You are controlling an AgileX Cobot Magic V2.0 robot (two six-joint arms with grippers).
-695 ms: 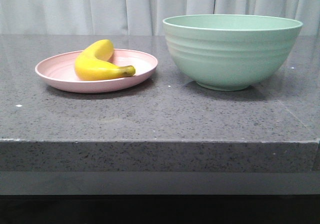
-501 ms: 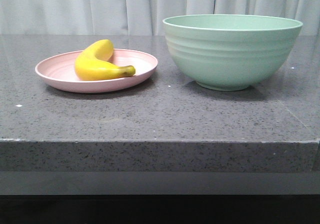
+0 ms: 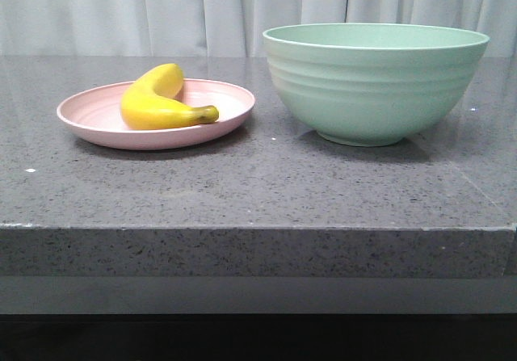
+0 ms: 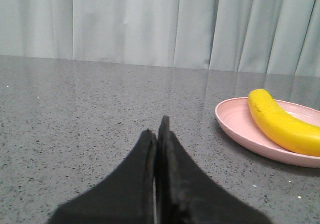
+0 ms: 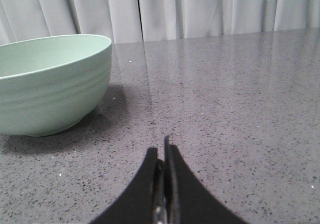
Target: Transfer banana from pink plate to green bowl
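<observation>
Plainly nothing of the transfer is done yet. Taking the scene from the largest thing down: the dark grey speckled stone table [image 3: 242,191] fills the front view, its thick front edge running across the lower half, and behind it pale curtains [image 3: 161,14] close off the room from side to side; nothing more of the room shows. The green bowl [image 3: 376,82] stands at about three o'clock from the middle of the tabletop, upright, and no part of its inside floor shows from this height, so I cannot say what it holds. The pink plate [image 3: 97,119] sits at about nine o'clock, near the bowl but apart from it. The banana [image 3: 157,102] lies on the plate, curved, its greenish stem tip pointing toward the bowl. Neither arm appears in the front view. The left gripper [image 4: 157,129] has its fingers pressed together on nothing, low over bare table, with the plate off at its two o'clock. The right gripper [image 5: 164,149] is likewise closed and empty, the bowl at its ten o'clock. All remains: the reach, the grasp, the lift, the carry over the tall rim, the release.
</observation>
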